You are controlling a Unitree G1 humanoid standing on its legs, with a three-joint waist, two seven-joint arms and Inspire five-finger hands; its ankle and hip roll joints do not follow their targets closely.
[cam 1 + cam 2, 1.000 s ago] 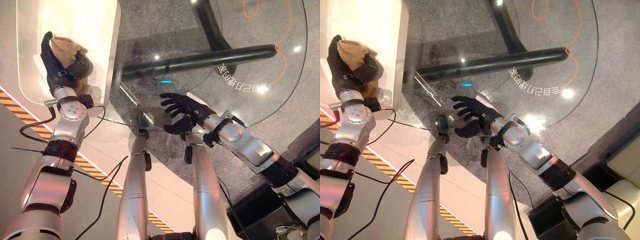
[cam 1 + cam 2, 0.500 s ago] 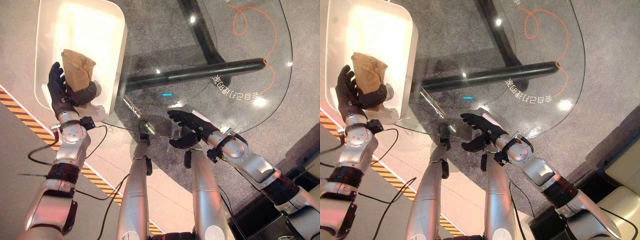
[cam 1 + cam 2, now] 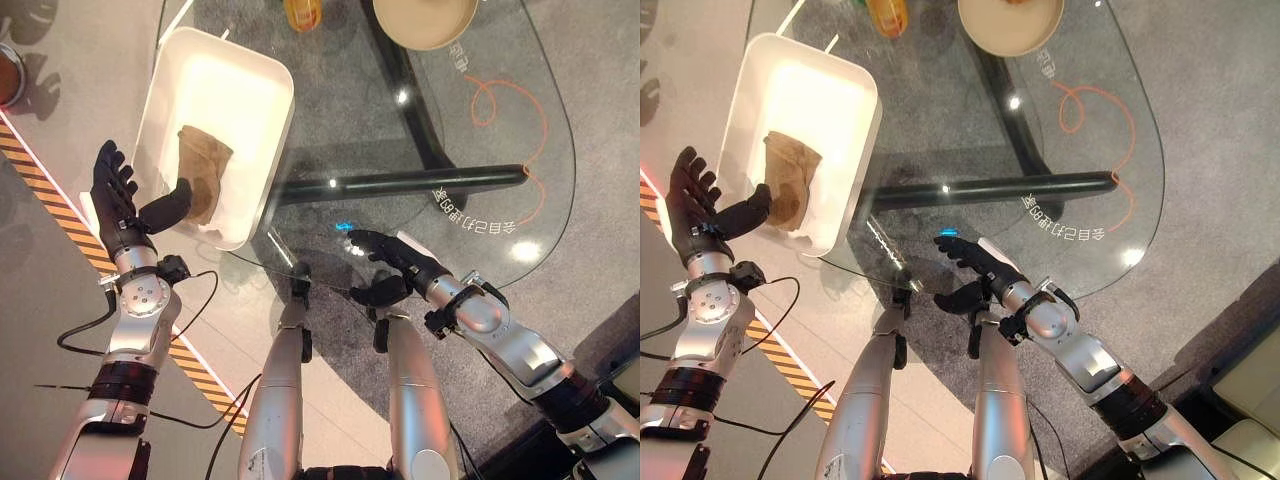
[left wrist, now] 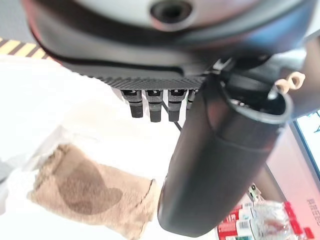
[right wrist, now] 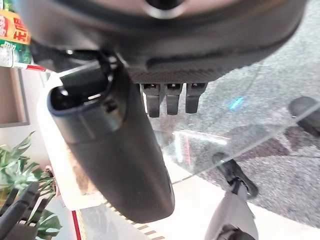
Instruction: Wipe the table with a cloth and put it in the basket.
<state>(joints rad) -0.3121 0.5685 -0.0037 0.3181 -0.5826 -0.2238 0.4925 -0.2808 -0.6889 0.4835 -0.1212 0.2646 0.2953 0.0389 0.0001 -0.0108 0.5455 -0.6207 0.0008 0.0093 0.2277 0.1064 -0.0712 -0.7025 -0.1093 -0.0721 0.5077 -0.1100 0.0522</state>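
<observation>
Left hand (image 3: 125,205) is hovering just outside the near edge of the white basket (image 3: 262,85), fingers spread wide and thumb sticking out toward it, not gripping anything. Brown cloth (image 3: 203,172) is sitting crumpled inside the basket, right past the thumb, clear of the hand in the left wrist view. Basket is sitting on the left edge of the glass table (image 3: 520,130). Right hand (image 3: 385,262) is hanging over the table's near edge, fingers loosely spread and thumb apart from them, holding nothing. Further out on the glass, a tan bowl (image 3: 425,20) and a yellow bottle (image 3: 303,13) are standing near the far side, well apart from both hands
</observation>
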